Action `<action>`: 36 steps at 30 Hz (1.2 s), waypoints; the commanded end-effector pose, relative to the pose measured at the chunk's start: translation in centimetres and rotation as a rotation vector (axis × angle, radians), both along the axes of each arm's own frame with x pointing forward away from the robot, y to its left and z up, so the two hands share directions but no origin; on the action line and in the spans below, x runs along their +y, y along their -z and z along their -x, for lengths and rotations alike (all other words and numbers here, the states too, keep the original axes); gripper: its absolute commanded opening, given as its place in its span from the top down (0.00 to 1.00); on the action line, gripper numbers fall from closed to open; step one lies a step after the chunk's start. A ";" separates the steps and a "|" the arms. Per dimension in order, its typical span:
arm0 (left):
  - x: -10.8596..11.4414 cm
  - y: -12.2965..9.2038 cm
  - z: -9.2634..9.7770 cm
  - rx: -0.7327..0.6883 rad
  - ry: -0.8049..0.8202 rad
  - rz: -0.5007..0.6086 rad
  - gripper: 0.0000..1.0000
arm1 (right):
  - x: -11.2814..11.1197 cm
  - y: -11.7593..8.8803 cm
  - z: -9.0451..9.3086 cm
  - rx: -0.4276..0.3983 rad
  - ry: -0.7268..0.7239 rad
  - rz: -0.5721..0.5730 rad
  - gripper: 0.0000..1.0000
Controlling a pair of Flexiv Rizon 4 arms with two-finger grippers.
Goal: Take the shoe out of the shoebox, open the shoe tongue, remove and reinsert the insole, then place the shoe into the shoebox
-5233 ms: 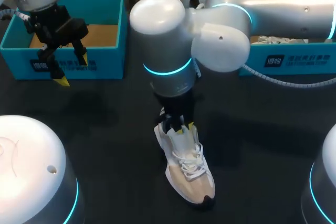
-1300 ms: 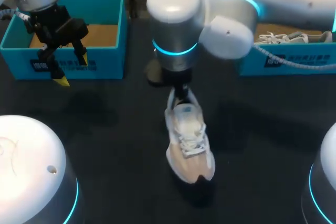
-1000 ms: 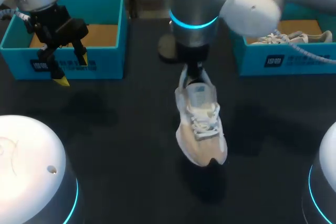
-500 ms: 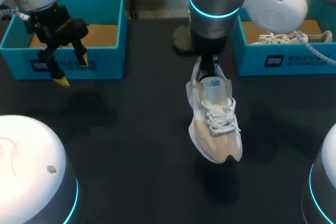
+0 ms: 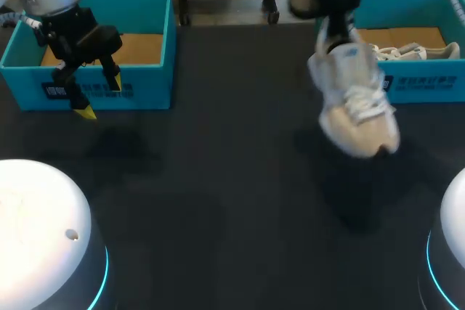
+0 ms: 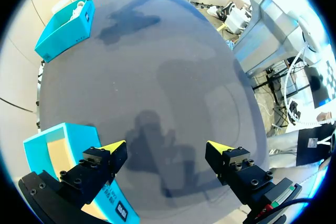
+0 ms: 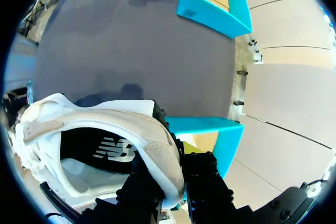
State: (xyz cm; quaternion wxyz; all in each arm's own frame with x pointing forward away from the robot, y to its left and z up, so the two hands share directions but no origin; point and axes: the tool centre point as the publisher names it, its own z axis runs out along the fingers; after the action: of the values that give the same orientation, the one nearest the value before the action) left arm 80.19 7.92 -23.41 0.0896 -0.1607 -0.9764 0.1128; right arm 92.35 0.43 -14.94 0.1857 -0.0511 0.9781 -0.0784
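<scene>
Shoe (image 7: 94, 129), heel collar pinched inside right claw (image 7: 176, 174), toe ahead of it, left claw (image 6: 165, 145) spread wide

my pincer (image 6: 165, 146) hangs over the dark table (image 6: 157, 66), yellow tips spread wide apart. a teal box (image 6: 52, 156) sits just beside one finger; a second teal box (image 6: 65, 30) lies well apart, across the table.

You have a dark grey table (image 5: 218, 201); at its far edge stand a small black fitting (image 5: 182, 5) and another fitting (image 5: 270, 3), well apart.
</scene>
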 end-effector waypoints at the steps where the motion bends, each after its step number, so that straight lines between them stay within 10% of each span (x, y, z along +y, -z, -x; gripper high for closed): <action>1: 0.1 0.0 0.1 -0.002 0.001 -0.003 0.00 | -2.6 -1.6 -1.1 0.007 -0.003 -0.031 1.00; 18: 0.1 0.0 0.1 -0.002 0.001 -0.003 0.00 | -2.5 -0.5 -1.3 0.051 -0.006 -0.097 1.00; 36: 0.1 0.0 0.1 -0.002 0.001 -0.003 0.00 | -13.2 -2.5 -13.1 0.072 0.025 -0.049 1.00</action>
State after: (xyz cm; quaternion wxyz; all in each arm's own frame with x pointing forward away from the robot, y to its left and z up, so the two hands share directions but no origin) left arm 80.19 7.93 -23.41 0.0896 -0.1606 -0.9765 0.1128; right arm 103.81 -12.35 -12.59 0.1709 -0.0353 0.9826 -0.0629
